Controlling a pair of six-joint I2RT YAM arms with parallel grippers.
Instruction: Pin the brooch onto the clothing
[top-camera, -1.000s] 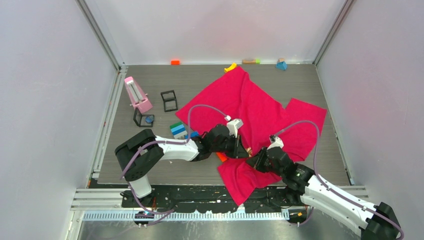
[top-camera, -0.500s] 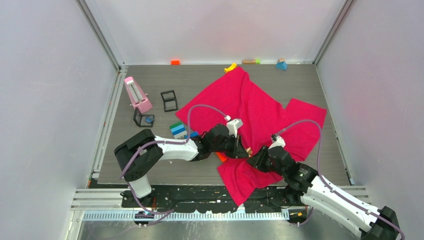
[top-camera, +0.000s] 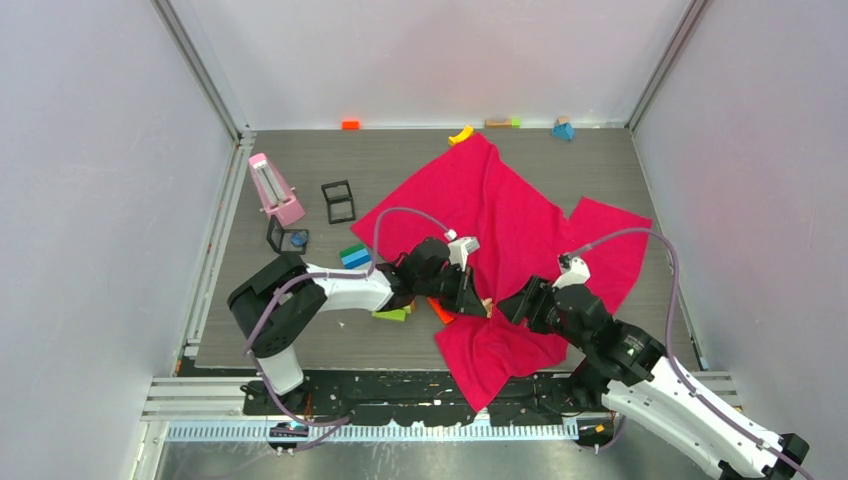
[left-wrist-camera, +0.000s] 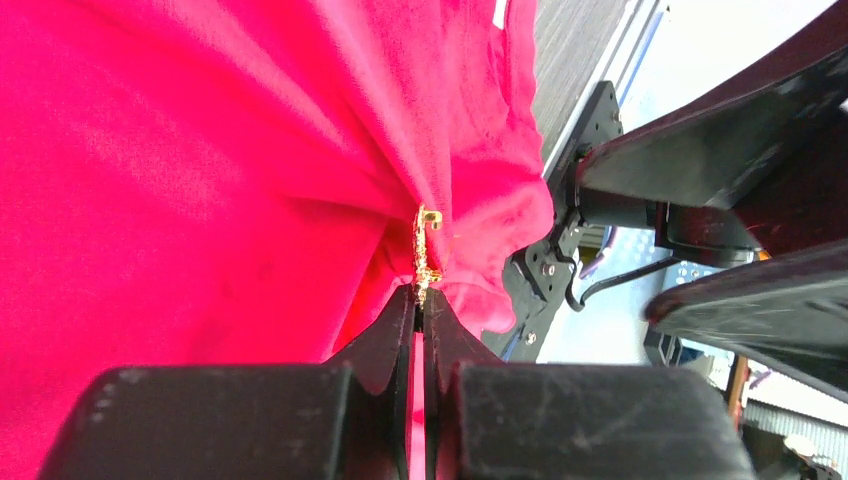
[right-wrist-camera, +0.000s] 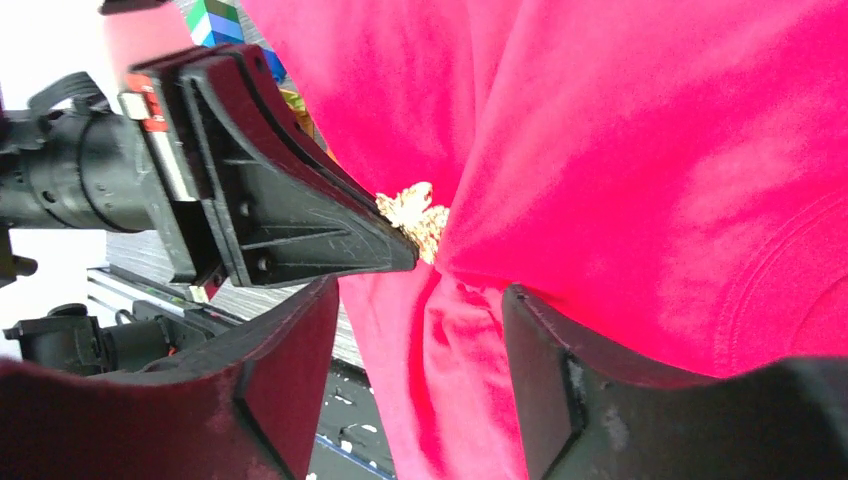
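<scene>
No words or numbers can be read. A small white label (left-wrist-camera: 499, 12) is seen on the shirt (left-wrist-camera: 200, 150), but nothing on it can be made out.
</scene>
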